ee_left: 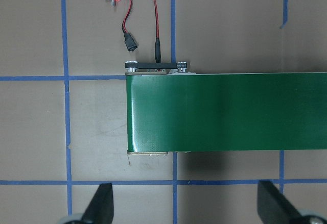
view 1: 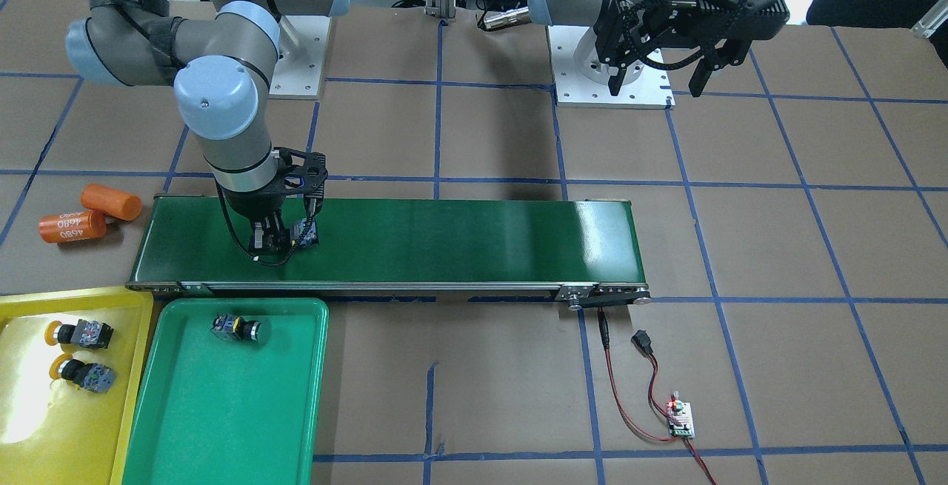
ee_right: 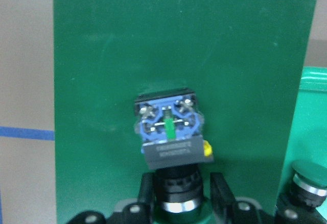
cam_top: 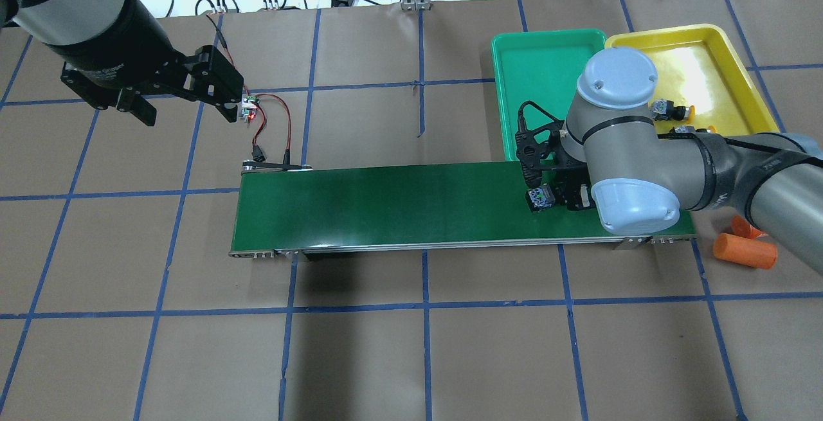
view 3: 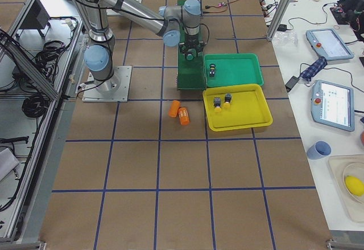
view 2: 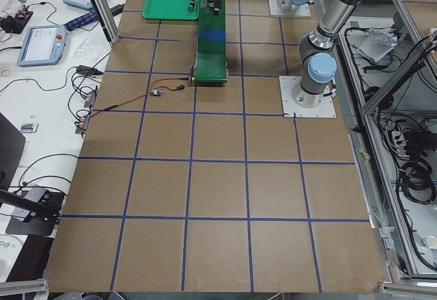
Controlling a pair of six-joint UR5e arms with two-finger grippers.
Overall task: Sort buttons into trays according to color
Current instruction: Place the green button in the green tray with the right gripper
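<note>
**Small push-button with a blue-grey contact block [ee_right: 168, 132], lying on the long dark-green conveyor belt [view 1: 459, 237] at its tray end.**

The right gripper [ee_right: 181, 185] is closing on the button's black collar, and the cap is green. Just beside the belt, the shallow green plastic tray [view 1: 222, 411] holds one green-capped button [view 1: 237, 329]. The glossy yellow plastic tray [view 1: 29, 411] next to it holds two yellow-capped buttons [view 1: 78, 333]. The left gripper [cam_top: 188, 112] hangs wide open and empty above the brown table [view 1: 778, 248], near the belt's other end.

arms [view 1: 233, 144]: silver-grey tubes | joint caps [view 1: 215, 100]: pale blue | tools [cam_top: 188, 117]: black, two-fingered | bases [view 1: 578, 85]: white bolted plates
</note>
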